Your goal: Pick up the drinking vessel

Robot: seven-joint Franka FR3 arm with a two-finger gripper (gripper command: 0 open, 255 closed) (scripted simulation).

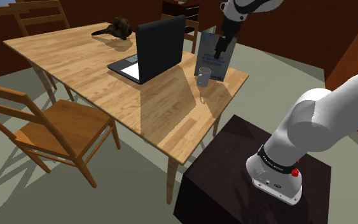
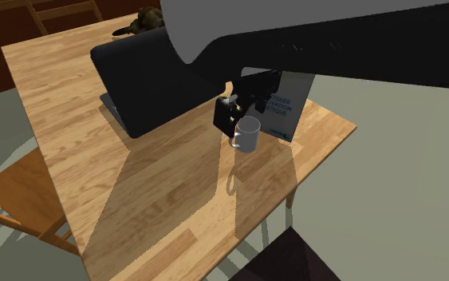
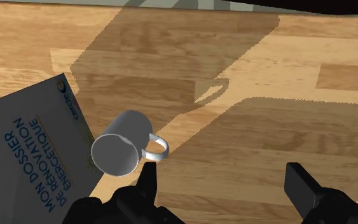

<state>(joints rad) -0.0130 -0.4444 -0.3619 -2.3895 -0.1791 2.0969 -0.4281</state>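
Two black fingers (image 3: 147,184) are seen standing well apart in the wrist view, so the jaws are open and nothing is gripped between them. The drinking vessel, a pale grey mug (image 3: 121,147), is set upright on the wooden surface (image 3: 254,127) below the jaws. It is placed not in the gap but just outside one finger, with its handle turned toward that finger. In the shoulder view the jaws are seen above the mug and clear of it.

A blue-grey booklet (image 3: 31,153), printed with the words "MON DOSSIER DE RENOVATION ENERGETIQUE", is stood on edge just beside the mug, on the side away from the gap of the jaws. An open black laptop (image 1: 147,51) is set near the jaws, further from them than the mug.

A dark brown object (image 1: 116,28) is laid well apart from the jaws, past the laptop; what it is cannot be told. A wooden chair (image 1: 56,124) is placed well apart from the jaws, alongside the surface. The dark stand (image 1: 247,184) is set beside the end of the surface nearest the mug.
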